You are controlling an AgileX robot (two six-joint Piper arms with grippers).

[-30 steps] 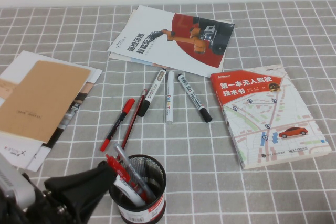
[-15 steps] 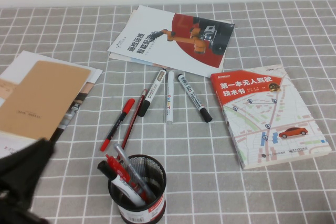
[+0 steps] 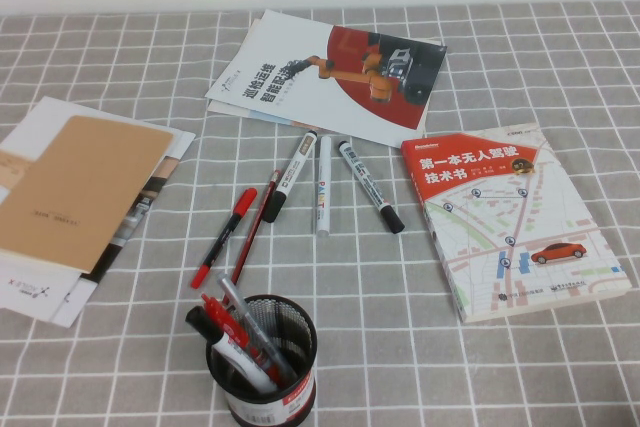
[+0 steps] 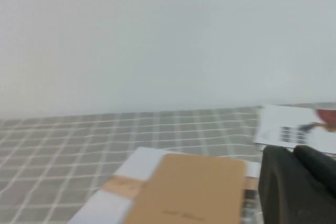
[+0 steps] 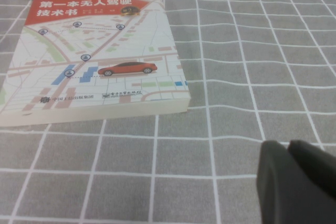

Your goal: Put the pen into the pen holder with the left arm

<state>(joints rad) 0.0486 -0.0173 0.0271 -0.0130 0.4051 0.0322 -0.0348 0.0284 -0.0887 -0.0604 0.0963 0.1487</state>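
The slim grey-silver pen (image 3: 248, 319) stands slanted inside the black wire-mesh pen holder (image 3: 300, 349) at the table's near edge, beside a red pen and a black-capped white marker. Only a sliver of the right arm appears in the high view. In the left wrist view my left gripper (image 4: 293, 151) is shut and empty, raised above the brown notebook (image 4: 189, 187) and away from the holder. In the right wrist view my right gripper (image 5: 289, 146) is shut and empty, low over the checked cloth near the map book (image 5: 94, 61).
A red-capped pen (image 3: 225, 235), a dark red pen (image 3: 256, 227) and three thick markers (image 3: 323, 185) lie mid-table. The map book (image 3: 515, 217) is at the right, a robot booklet (image 3: 330, 77) at the back, and the brown notebook (image 3: 75, 192) at the left.
The left arm has pulled back from beside the pen holder toward the near left and left the high view. The pens in the holder have not moved.
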